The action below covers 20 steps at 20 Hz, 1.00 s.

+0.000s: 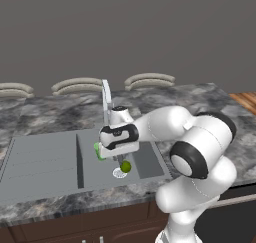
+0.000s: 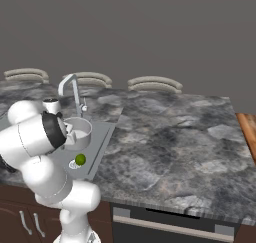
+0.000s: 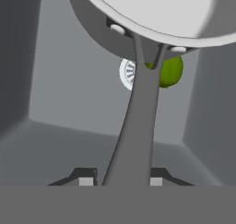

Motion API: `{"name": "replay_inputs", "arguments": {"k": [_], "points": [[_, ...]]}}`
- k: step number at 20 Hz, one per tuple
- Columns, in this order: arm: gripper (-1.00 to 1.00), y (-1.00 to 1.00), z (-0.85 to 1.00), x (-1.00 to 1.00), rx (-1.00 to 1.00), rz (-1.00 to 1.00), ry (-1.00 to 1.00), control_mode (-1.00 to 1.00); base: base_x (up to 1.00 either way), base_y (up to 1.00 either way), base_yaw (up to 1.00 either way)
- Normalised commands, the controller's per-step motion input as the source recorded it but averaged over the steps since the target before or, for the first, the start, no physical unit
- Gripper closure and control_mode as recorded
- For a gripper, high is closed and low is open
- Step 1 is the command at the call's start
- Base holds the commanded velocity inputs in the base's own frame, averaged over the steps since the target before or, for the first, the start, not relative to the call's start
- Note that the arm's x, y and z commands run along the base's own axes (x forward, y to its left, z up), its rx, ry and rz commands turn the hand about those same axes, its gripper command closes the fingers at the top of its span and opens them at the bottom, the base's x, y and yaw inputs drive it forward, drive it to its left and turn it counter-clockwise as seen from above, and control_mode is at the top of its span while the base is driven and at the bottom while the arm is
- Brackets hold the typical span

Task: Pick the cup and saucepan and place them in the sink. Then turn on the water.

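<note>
The saucepan (image 3: 152,11) hangs over the sink (image 1: 45,159) basin, its long handle (image 3: 136,126) running down between the claw (image 3: 120,180) tips, which are narrowed onto it. In the right base view the pot hangs above the basin beside the faucet (image 2: 70,89). A small green ball (image 2: 80,160) lies by the drain (image 3: 129,73). The cup (image 1: 99,151) shows green just behind the hand. Judging from this, the pot should be lowered level, clear of ball and faucet, until its base seems settled, before the claw opens.
</note>
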Motion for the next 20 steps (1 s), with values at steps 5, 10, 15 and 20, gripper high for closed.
{"name": "replay_inputs", "arguments": {"k": [5, 10, 15, 20], "points": [[1.00, -0.13, 0.00, -0.12, 0.00, -0.03, 0.00, -1.00, 0.00, 0.00, 0.00], [1.00, -0.36, 0.00, -0.22, 0.00, -0.10, 0.00, -1.00, 0.00, 0.00, 0.00], [1.00, -0.22, 0.00, -0.26, 0.00, -0.10, -0.01, -1.00, 0.00, 0.00, 0.00], [1.00, 0.06, 0.00, 0.07, 0.00, -0.09, 0.01, -1.00, 0.00, 0.00, 0.00]]}}
